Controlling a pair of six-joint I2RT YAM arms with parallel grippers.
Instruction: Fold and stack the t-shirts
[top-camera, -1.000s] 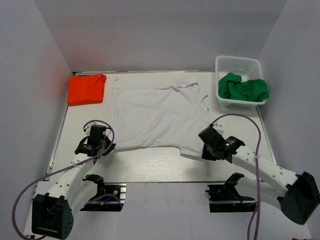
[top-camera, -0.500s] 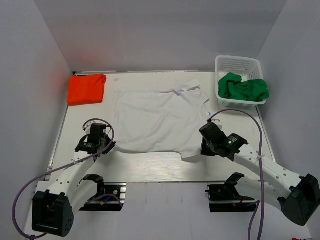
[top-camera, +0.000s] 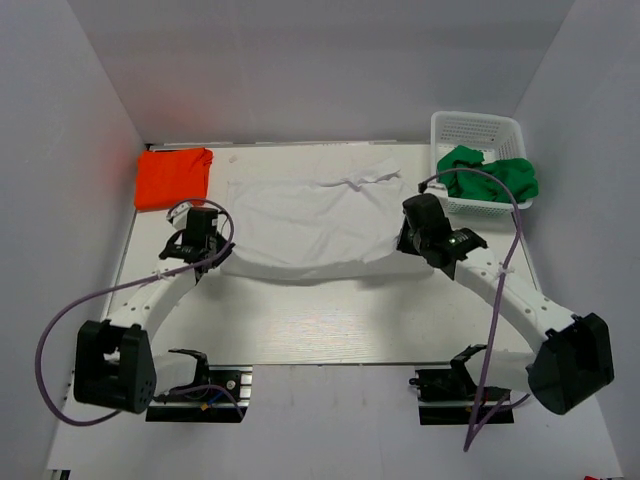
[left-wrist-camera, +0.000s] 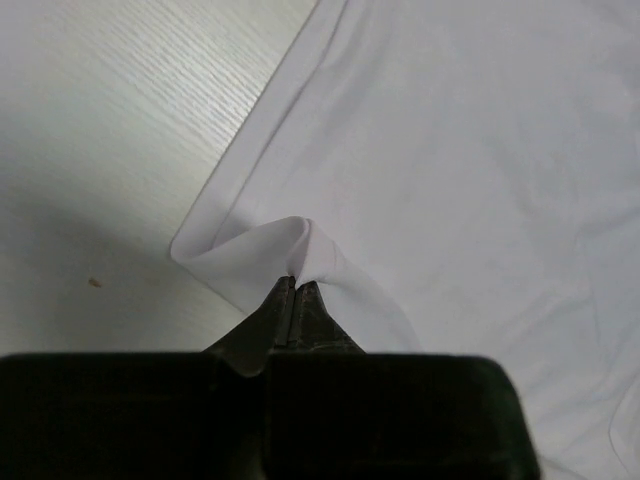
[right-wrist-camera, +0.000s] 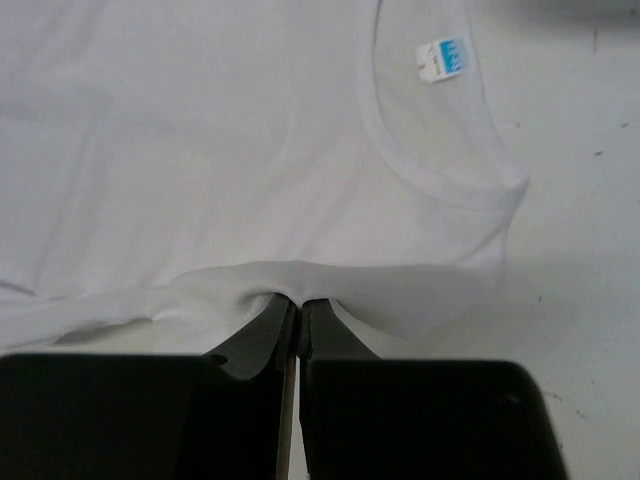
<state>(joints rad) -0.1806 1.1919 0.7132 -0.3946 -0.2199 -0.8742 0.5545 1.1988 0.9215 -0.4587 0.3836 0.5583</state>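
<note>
1. T-shirts: three in all, namely one white t-shirt (top-camera: 310, 225), one orange t-shirt (top-camera: 174, 177) and one green t-shirt (top-camera: 487, 177)
2. Baskets: one, a white mesh basket (top-camera: 475, 122)
3. Robot arms: two, a left arm (top-camera: 150, 295) and a right arm (top-camera: 510, 295)
4. Grippers: two, one per arm, the left gripper (left-wrist-camera: 293, 290) and the right gripper (right-wrist-camera: 298, 305), each with two fingers (four fingers altogether)
5. Purple cables: two, a left cable (top-camera: 60, 320) and a right cable (top-camera: 505, 270)
6. Neck labels: one, a blue-and-white label (right-wrist-camera: 443, 58) in the wrist view
7. Counters: one, a pale counter (top-camera: 300, 320)
</note>
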